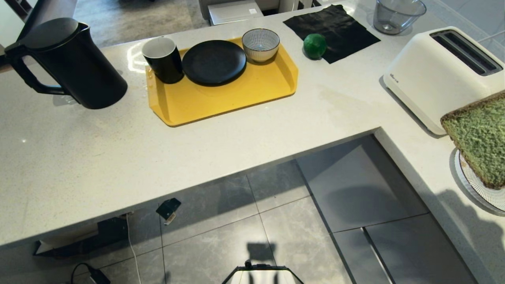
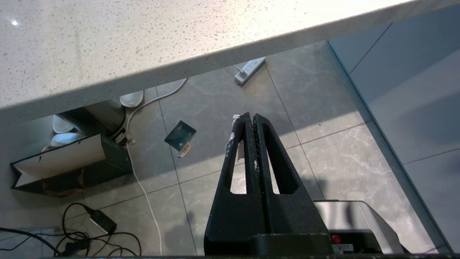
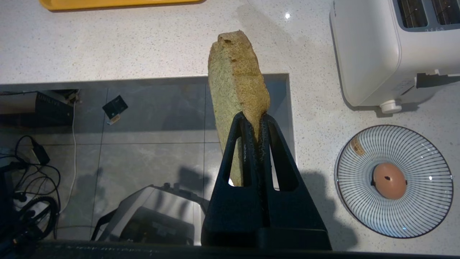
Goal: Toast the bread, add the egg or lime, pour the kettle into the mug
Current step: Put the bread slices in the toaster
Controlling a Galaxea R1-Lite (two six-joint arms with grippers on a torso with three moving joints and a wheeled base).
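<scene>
We see a pale speckled L-shaped counter (image 1: 98,157) wrapping around a grey tiled floor (image 1: 296,236). On its right wing stands a white two-slot toaster (image 1: 438,75), and toward the back sits a yellow tray (image 1: 229,98) carrying a black plate (image 1: 214,62), a striped bowl (image 1: 260,44) and the mug (image 1: 163,59), which stands at the tray's left end. The kettle (image 1: 75,63) stands on the counter to the left of the tray, its handle facing away from it. Behind the tray's right end lies a black cloth (image 1: 339,29), with the lime (image 1: 314,46) resting at its near corner and a clear glass bowl (image 1: 398,15) further back. Our right gripper (image 3: 256,120) has its fingers clamped on the lower edge of the bread (image 3: 237,90), holding the slice up on edge in the air, close in front of the toaster. Just beside the toaster lies a striped plate (image 3: 424,201) with the egg (image 3: 389,180) at its centre. Our left gripper (image 2: 250,120) hangs over the floor below the counter edge, its fingers pressed together on nothing.
</scene>
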